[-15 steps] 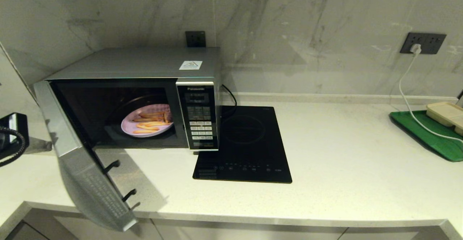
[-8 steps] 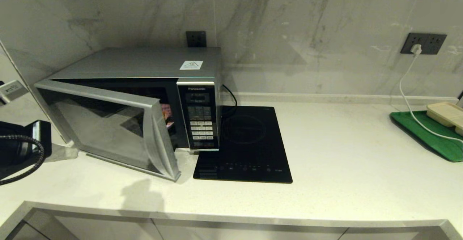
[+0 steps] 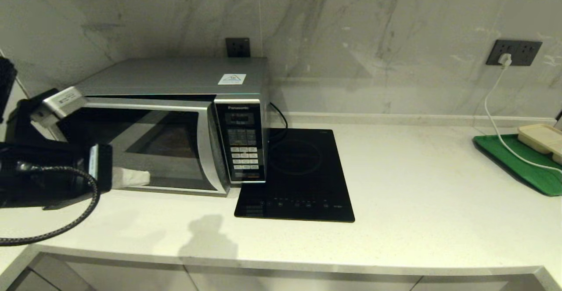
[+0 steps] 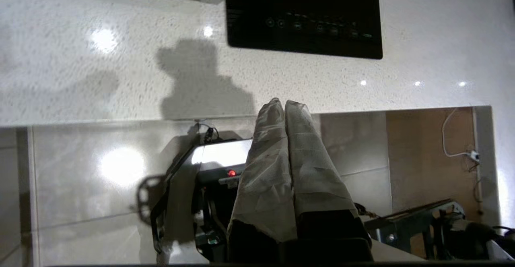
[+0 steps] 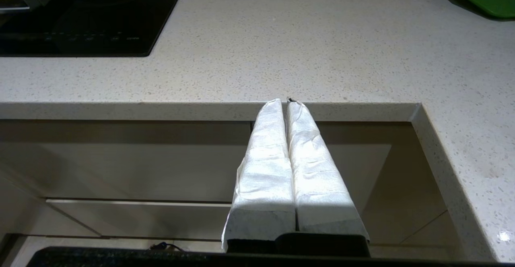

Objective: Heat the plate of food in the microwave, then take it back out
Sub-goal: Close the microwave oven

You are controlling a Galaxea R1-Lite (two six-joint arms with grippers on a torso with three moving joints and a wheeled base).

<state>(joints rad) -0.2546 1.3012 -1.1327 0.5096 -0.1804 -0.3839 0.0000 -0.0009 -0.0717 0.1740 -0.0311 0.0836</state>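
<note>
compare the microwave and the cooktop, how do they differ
The microwave is a tall silver box with a dark glass door, slightly ajar; the cooktop is a flat black slab lying on the counter. The microwave's white buttons sit on an upright panel; the cooktop's controls run along its front edge. Both sit side by side on the counter.

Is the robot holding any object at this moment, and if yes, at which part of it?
Nothing is held. The left end effector and the right end effector both have their fingers pressed together with nothing between them. The microwave door looks slightly ajar.

Left claw [image 4: 285,108] pressed closed above counter edge [image 4: 120,114]; cooktop [image 4: 303,21] beyond.
</note>
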